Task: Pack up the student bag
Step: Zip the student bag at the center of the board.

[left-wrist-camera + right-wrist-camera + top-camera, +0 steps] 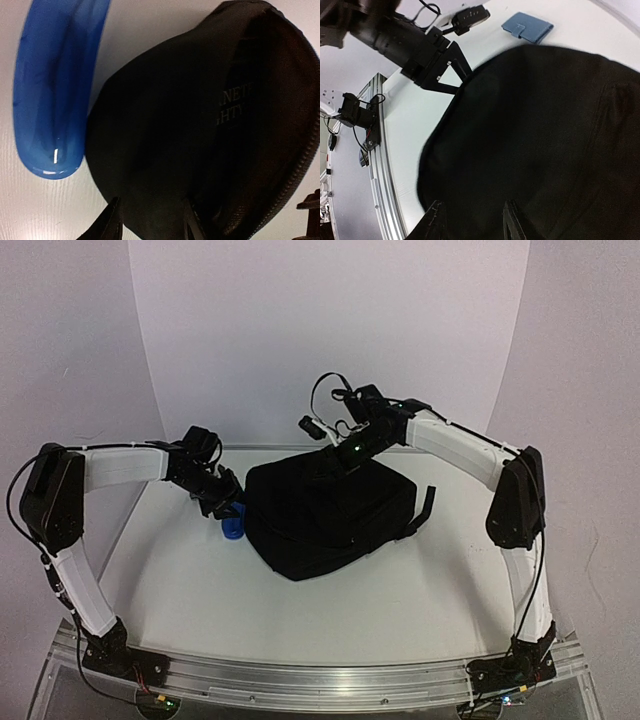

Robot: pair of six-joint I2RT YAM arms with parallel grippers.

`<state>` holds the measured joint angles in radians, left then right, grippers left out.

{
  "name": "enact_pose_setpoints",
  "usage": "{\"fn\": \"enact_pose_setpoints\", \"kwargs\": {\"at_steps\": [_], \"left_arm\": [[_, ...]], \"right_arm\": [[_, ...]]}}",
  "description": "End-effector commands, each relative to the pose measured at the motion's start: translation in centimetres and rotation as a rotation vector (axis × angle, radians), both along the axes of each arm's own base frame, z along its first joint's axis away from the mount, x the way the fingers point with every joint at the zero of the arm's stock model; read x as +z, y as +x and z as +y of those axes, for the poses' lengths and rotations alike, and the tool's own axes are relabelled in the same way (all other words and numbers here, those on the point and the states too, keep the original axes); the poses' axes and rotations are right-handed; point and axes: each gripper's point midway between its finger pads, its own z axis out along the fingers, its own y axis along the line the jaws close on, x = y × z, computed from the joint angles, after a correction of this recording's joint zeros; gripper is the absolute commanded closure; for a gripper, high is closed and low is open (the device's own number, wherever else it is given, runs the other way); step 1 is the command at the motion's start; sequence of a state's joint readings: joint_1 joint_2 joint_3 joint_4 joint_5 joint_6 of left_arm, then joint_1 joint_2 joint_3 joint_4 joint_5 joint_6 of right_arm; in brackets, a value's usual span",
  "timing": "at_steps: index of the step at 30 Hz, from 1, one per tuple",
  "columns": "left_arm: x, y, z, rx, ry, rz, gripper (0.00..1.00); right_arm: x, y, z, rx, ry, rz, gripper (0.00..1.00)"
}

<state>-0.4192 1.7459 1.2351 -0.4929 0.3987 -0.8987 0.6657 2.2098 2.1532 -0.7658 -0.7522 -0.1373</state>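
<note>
The student bag (pixel 325 515), black and rounded, lies in the middle of the white table. My left gripper (pixel 222 502) is at its left edge. In the left wrist view the gripper (pixel 152 222) has its fingers apart, one on each side of a fold of the bag (pixel 200 125), beside the zip. My right gripper (pixel 345 452) hangs over the bag's far edge. In the right wrist view it (pixel 472 220) also stands open, with the black fabric (pixel 545 150) right under and between its fingertips. The bag's inside shows through its open zip.
A glossy blue item (pixel 232 528) lies on the table against the bag's left side (pixel 55 90); it also shows in the left wrist view. A black strap (pixel 425 508) trails off the bag's right side. A metal rail (pixel 320 675) runs along the near edge.
</note>
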Motion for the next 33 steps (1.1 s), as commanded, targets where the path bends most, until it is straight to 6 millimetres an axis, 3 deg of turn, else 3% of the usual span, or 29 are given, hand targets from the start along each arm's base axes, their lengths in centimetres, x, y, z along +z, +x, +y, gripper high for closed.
{"fn": "enact_pose_setpoints", "kwargs": {"at_steps": [1,9,16,23,27,33], "left_arm": [[4.1,2.6,-3.4,-0.042,-0.079,-0.128,0.57],[6.0,2.6,-4.9,-0.083,-0.077,-0.159,0.43],[2.3,1.4,-3.5,-0.059,0.034,-0.014,0.43],[1.4,1.1,-2.7,-0.059,0.108,0.041,0.39],[1.3,1.1,-2.8,-0.076,0.138,0.064,0.46],[2.2,0.8,-2.3,-0.072,0.166,0.074,0.69]], "right_arm": [[0.3,0.6,2.1,-0.026,0.036,-0.02,0.62],[-2.0,0.3,3.4,-0.025,0.021,0.006,0.62],[-2.8,0.7,4.4,-0.024,0.031,0.02,0.61],[-3.8,-0.1,5.8,0.006,0.034,0.031,0.56],[-4.2,-0.1,6.9,0.012,0.034,0.01,0.49],[-5.5,0.2,8.4,0.002,0.02,-0.027,0.44]]}}
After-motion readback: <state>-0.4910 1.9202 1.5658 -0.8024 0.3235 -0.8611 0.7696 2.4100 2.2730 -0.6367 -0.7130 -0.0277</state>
